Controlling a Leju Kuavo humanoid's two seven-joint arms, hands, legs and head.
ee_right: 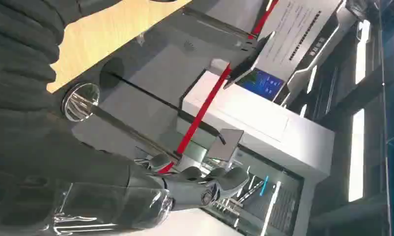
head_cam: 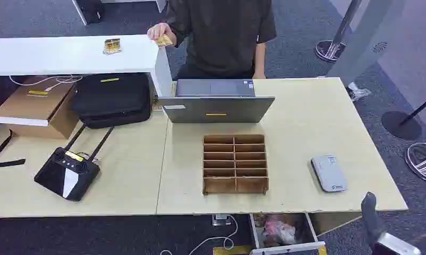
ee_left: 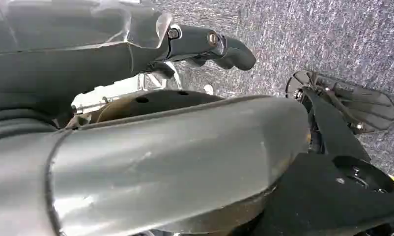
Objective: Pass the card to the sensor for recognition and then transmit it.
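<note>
Card [head_cam: 163,40], gold-coloured, is held in a person's hand [head_cam: 159,33] at the far side of the scene, beside the right end of the white counter [head_cam: 67,54], on which a second small gold item [head_cam: 112,45] lies. The grey card sensor [head_cam: 329,173] is seen on the right of the pale worktop [head_cam: 317,122], well apart from the card. A wooden compartment rack [head_cam: 235,163] stands at centre, with an open laptop [head_cam: 216,101] just beyond it. The right hand [ee_right: 205,184] is raised off the worktop's near right corner, fingers spread and holding nothing. The left hand [ee_left: 210,46] hangs over carpet, fingers open, nothing gripped.
</note>
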